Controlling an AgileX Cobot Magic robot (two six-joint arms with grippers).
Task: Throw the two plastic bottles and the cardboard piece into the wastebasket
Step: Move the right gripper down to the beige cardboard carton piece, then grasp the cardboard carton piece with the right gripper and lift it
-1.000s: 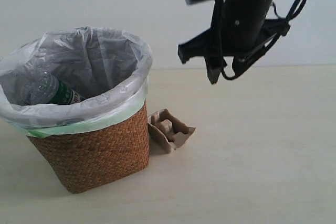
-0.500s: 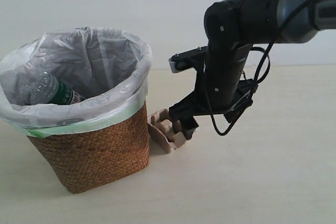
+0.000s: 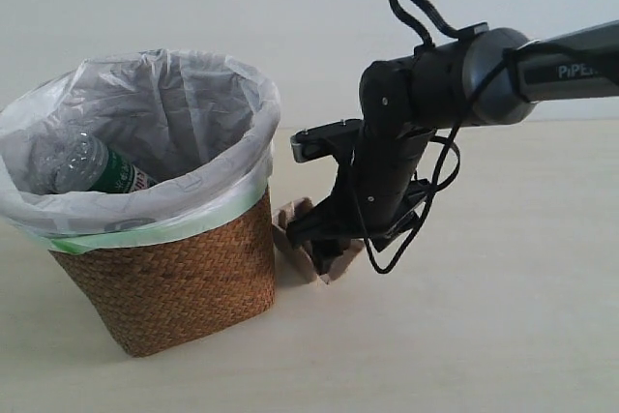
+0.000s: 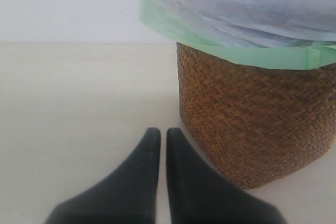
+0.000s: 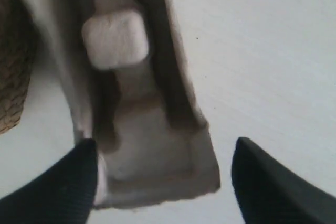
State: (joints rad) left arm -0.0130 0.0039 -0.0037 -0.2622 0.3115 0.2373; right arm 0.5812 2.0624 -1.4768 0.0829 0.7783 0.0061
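Just beside cardboard piece (image 5: 144, 150), the wastebasket (image 3: 174, 282)

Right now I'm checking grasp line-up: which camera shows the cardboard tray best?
The right wrist view: the cardboard tray fills it, between the fingers of the open right gripper. The exterior view shows only part of it beside the wicker wastebasket, behind the arm. The left wrist view shows none of it.
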